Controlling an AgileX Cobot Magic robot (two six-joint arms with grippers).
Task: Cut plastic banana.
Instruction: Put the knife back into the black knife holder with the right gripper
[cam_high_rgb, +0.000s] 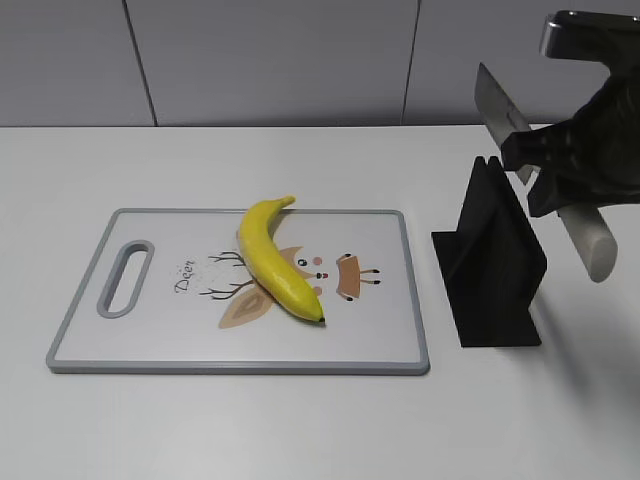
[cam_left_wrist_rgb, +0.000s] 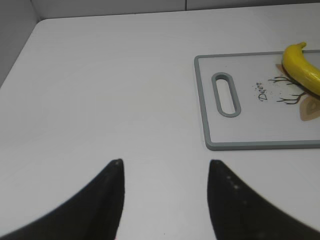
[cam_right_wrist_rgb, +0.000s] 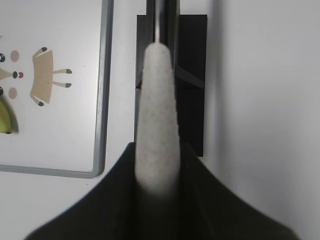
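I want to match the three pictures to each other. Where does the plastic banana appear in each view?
Exterior view: plastic banana lies diagonally at the middle of the cutting board.
Left wrist view: only its stem end shows at the upper right edge.
Right wrist view: a small yellow part at the left edge.
Shared landmark: the board's grey rim.

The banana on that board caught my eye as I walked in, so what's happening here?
The right gripper holds a knife by its pale handle, raised above the black knife stand. The plastic banana lies whole and uncut on the cutting board. The left gripper is open over bare table left of the board, holding nothing. No cut has started yet.
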